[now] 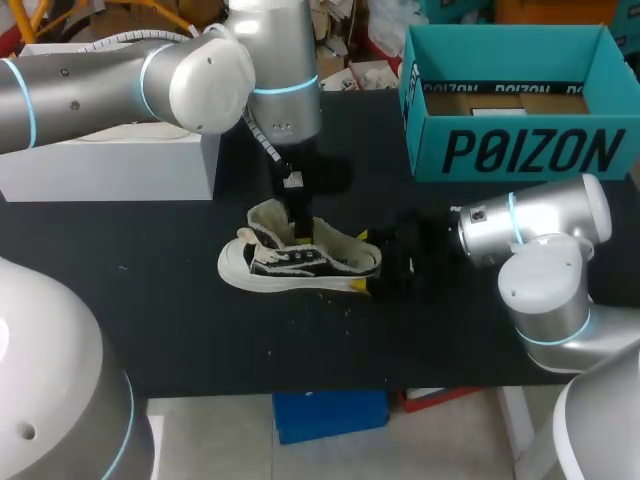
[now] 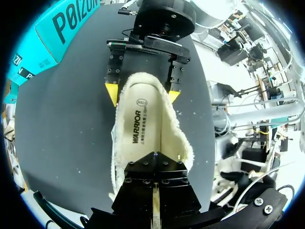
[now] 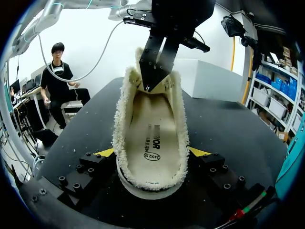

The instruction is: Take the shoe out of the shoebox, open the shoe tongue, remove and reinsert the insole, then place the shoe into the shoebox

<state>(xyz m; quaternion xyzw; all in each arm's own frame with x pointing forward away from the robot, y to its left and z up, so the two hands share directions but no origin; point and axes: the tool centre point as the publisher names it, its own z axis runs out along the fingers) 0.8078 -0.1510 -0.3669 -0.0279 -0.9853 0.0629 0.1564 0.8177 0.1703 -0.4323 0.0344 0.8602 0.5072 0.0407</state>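
A black-and-white fleece-lined shoe [image 1: 290,265] lies on the black table [image 1: 150,300], toe to the left. My left gripper [image 1: 297,235] comes down from above and is shut on the cream tongue [image 3: 164,85], holding it up. My right gripper [image 3: 152,152] has its yellow fingertips [image 3: 106,152] pressed against both sides of the heel. In the left wrist view the cream insole [image 2: 147,129] lies flat inside the shoe, with the right gripper [image 2: 143,93] at the heel end beyond it. The teal shoebox [image 1: 510,100] stands open at the back right.
A white box [image 1: 110,165] stands at the back left of the table. The shoebox [image 2: 66,24] is behind my right arm's side. Bare black tabletop lies in front of the shoe and to its left.
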